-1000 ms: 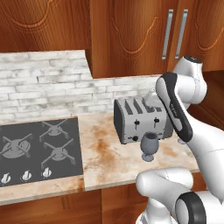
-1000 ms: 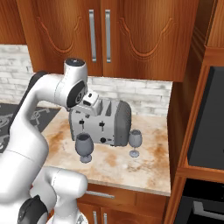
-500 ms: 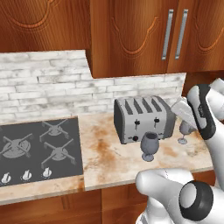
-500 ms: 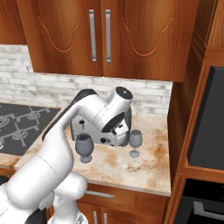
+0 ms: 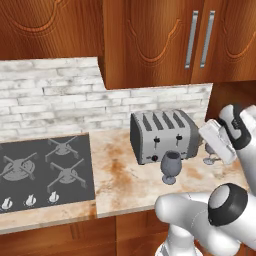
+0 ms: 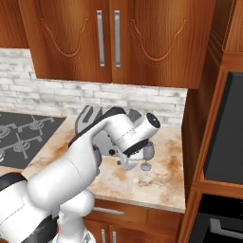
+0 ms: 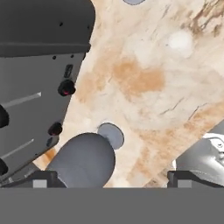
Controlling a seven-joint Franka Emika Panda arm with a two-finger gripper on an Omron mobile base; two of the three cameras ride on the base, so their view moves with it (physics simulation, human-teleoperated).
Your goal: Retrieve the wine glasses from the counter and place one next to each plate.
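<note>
Gripper [image 7: 107,179] spread wide and empty, now swung across from over the toaster [image 5: 162,136] to the counter's [image 5: 125,177] right end, so the darker wine glass sits just ahead of its fingertips. That looks like lining up the first pick; neither glass is lifted yet. Going down in size: the hob [image 5: 42,170] lies well left, the toaster stands close beside this glass and crowds the approach, and the smaller glass waits to the right of the toaster
</note>
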